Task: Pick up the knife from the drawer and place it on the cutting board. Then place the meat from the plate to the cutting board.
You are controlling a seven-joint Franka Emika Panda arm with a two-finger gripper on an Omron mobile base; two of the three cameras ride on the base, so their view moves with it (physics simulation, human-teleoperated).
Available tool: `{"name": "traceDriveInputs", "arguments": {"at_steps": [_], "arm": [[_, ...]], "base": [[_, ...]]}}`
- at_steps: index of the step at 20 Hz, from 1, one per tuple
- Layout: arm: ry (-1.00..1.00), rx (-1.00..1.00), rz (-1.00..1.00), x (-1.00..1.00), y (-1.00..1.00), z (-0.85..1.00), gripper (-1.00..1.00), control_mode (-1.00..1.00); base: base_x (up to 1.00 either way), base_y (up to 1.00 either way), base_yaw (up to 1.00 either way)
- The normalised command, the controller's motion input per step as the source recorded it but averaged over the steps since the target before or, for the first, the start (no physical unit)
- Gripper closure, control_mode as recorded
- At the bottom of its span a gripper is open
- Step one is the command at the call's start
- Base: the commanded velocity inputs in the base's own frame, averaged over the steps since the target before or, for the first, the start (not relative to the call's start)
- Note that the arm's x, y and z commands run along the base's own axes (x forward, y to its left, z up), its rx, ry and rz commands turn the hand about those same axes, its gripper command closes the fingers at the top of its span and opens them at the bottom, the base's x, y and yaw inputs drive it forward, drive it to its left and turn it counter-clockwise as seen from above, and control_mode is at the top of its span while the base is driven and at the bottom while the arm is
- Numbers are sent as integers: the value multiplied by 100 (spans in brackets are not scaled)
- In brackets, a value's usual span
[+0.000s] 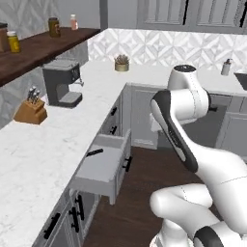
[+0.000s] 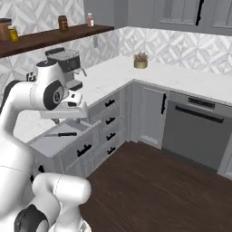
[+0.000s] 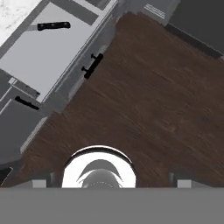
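The grey drawer stands pulled out under the marble counter. In it lies the knife, black handle plain, thin blade faint against the drawer floor. My gripper hangs open above the wooden floor, just in front of the drawer and off to the side of the knife, with nothing between its wide-set fingertips. The cutting board, the plate and the meat are out of view.
A coffee machine and a knife block stand on the counter behind the drawer. A small plant pot sits in the corner. The drawer front's black handle juts toward the floor. A dishwasher is to the right.
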Motion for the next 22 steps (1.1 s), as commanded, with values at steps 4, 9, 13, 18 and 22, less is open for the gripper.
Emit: {"name": "traceDriveInputs", "arguments": {"at_steps": [4, 9, 13, 18, 22], "arm": [[0, 0, 0, 0, 0, 0, -100, 100], [0, 0, 0, 0, 0, 0, -100, 100], [0, 0, 0, 0, 0, 0, -100, 100], [0, 0, 0, 0, 0, 0, -100, 100], [0, 0, 0, 0, 0, 0, -100, 100]], "base": [[-61, 100, -46], [-39, 47, -16], [0, 100, -32], [0, 73, -50], [-4, 19, -20]]}}
